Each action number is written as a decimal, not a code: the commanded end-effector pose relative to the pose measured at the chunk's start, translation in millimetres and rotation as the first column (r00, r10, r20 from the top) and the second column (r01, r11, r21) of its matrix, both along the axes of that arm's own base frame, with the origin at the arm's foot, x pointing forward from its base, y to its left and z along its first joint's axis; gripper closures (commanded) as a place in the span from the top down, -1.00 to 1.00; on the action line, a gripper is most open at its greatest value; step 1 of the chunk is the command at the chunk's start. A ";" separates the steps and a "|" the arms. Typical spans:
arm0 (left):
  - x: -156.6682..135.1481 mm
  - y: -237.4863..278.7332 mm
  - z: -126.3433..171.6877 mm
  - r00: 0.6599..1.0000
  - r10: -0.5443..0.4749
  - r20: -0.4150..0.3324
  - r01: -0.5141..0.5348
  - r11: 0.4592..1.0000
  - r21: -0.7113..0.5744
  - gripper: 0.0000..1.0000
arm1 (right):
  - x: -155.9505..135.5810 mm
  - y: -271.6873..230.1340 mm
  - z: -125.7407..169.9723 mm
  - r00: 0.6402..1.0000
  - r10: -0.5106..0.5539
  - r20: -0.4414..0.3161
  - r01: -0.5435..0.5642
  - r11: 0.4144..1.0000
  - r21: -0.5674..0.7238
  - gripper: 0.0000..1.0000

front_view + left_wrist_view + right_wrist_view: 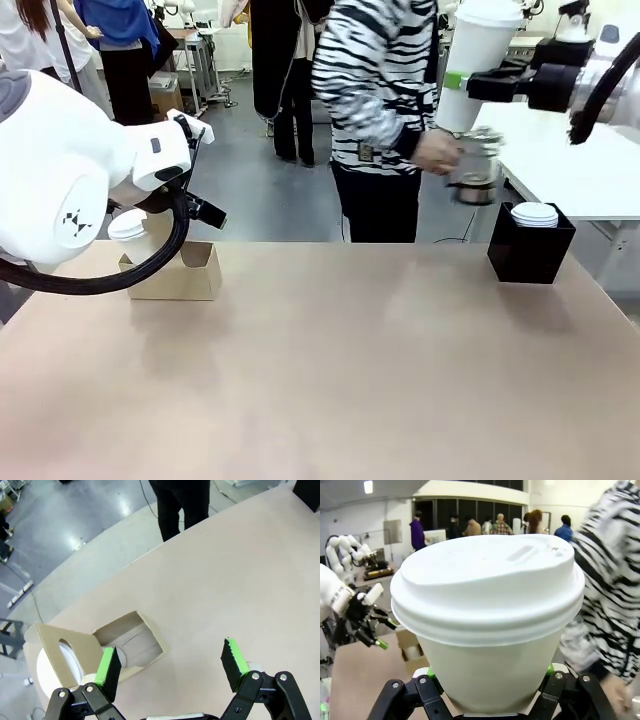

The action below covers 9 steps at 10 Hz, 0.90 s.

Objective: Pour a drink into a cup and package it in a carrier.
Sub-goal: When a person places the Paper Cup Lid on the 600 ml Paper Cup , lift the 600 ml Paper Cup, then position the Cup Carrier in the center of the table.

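Pinching lidded cup (485, 40) in right pincer (458, 85), high, well apart from carrier (195, 275), with left pincer (170, 665) spread above it. Might snag carrier's upright handle on lowering, tipping and spilling.

The right gripper (491, 674) holds the tall white cup (487, 655) upright between its green pads (549, 669). The cup wears a white lid (487, 580). A person's striped sleeve (607, 580) is near it, blurred.

One each (carrier (195, 280), jug (478, 172), box (530, 255)), two cups (478, 60) (128, 228).
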State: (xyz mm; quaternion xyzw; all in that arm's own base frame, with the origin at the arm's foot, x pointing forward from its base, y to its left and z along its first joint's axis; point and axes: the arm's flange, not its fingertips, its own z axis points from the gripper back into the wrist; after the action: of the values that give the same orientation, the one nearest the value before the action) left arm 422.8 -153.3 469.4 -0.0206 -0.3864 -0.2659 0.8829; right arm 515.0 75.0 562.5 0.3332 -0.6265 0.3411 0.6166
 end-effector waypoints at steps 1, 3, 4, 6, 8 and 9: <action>-0.8 1.1 2.0 1.000 0.002 0.003 -0.002 1.000 -0.003 1.00 | -5.9 4.8 6.0 0.997 0.048 -0.052 -0.048 0.999 -0.002 0.61; -0.8 1.1 2.0 1.000 0.002 0.003 -0.002 1.000 -0.003 1.00 | 0.0 0.0 0.0 1.000 0.000 0.000 0.000 1.000 0.000 0.61; -0.8 1.1 2.0 1.000 0.002 0.003 -0.002 1.000 -0.003 1.00 | 0.0 0.0 0.0 1.000 0.000 0.000 0.000 1.000 0.000 0.61; -0.8 1.1 2.0 1.000 0.002 0.003 -0.002 1.000 -0.003 1.00 | 0.0 0.0 0.0 1.000 0.000 0.000 0.000 1.000 0.000 0.61; -0.8 1.1 2.0 1.000 0.002 0.003 -0.002 1.000 -0.003 1.00 | 0.0 0.0 0.0 1.000 0.000 0.000 0.000 1.000 0.000 0.61; -0.8 1.1 2.0 1.000 0.002 0.003 -0.002 1.000 -0.003 1.00 | 0.0 0.0 0.0 1.000 0.000 0.000 0.000 1.000 0.000 0.61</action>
State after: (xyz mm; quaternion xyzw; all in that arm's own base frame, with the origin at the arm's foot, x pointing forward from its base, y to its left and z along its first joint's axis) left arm 422.8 -153.3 469.4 -0.0206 -0.3864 -0.2659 0.8829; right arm 515.1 72.9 561.0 0.3348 -0.6199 0.3389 0.6235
